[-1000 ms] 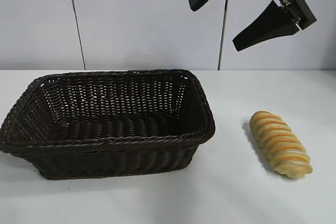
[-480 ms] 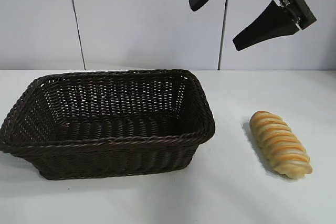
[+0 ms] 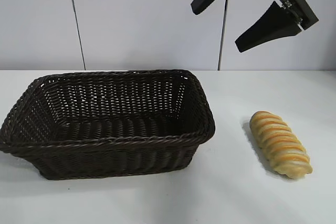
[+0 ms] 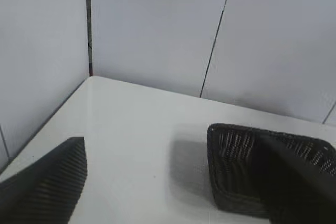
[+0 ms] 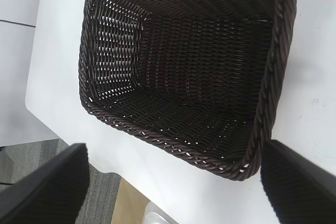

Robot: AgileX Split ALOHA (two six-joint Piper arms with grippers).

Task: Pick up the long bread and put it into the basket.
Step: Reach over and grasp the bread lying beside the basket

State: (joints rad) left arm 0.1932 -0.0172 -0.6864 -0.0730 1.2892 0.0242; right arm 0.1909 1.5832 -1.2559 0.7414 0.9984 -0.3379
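Observation:
The long bread, a golden-tan twisted loaf, lies on the white table at the right, apart from the basket. The dark brown wicker basket stands empty at the left and middle. My right gripper hangs high above the table, over the gap between basket and bread, open and empty. In the right wrist view the basket fills the picture between the spread fingers of the right gripper; the bread is out of that view. My left gripper is open and empty well back from the basket.
The white table carries only the basket and the bread. A pale wall with dark seams stands behind. The right wrist view shows the table's edge and grey floor beyond it.
My right gripper has shifted very slightly to the right. The bread and the basket have not moved.

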